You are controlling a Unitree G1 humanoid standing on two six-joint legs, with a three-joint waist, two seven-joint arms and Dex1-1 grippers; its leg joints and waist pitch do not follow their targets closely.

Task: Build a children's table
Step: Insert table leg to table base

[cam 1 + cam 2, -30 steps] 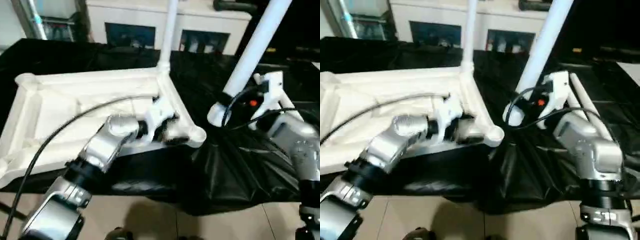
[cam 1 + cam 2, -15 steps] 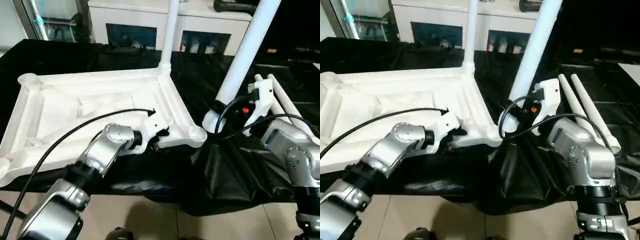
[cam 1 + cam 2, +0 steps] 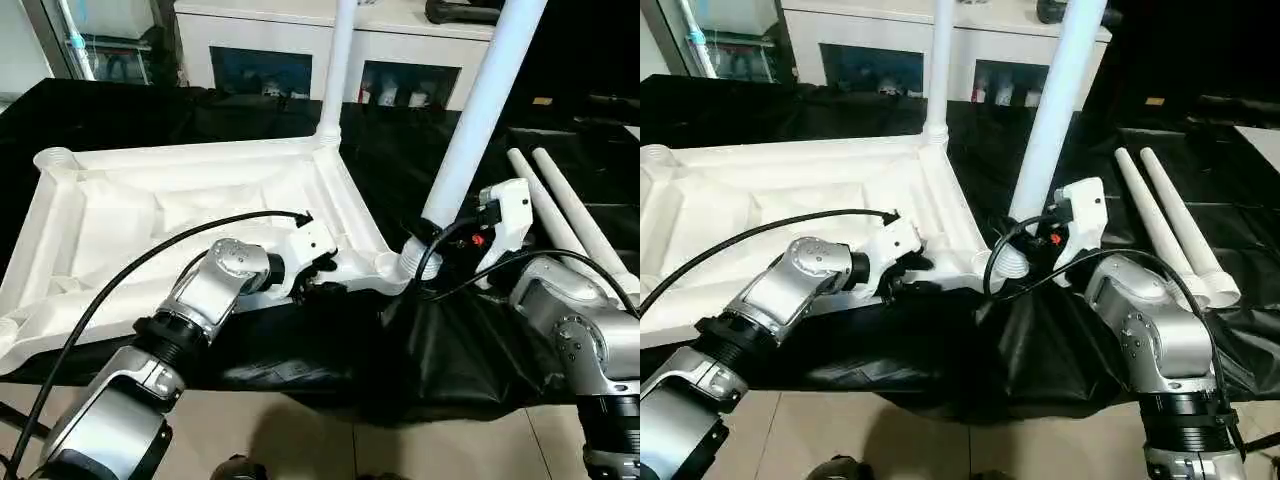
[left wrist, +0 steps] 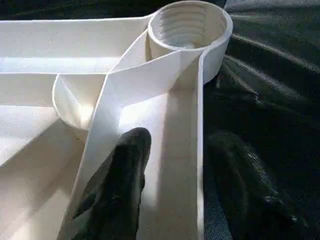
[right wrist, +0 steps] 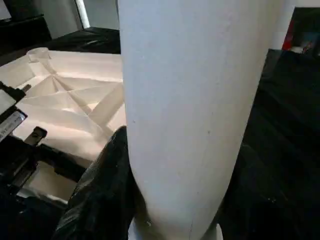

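Left gripper [image 4: 170, 185]: one finger [image 4: 117, 185] lies inside the tabletop's near rim wall and the other on the black cloth outside it, jaws partly apart and straddling the wall; whether they already pinch it I cannot tell. The placing looks meant to steady the tabletop while a leg goes in.
Right gripper [image 5: 180, 200]: closed around the fat lower end of a white leg [image 3: 470, 130], holding it upright and slightly tilted with its foot just to the right of the near corner socket [image 4: 189, 27].
Near corner socket: ribbed inside, open, at the corner nearest the right arm; the held leg's end sits just beside it, not seated.
Tabletop [image 3: 150, 215]: upside down on the black-draped desk [image 3: 450, 340], ribbed underside up so the sockets face upward.
Spare legs [image 3: 1160, 215]: two lying side by side on the cloth beyond the right arm, within reach.
Far corner: another leg [image 3: 337, 70] already stands upright in its socket.
Background: a white cabinet [image 3: 300, 50] with glass doors behind the desk.
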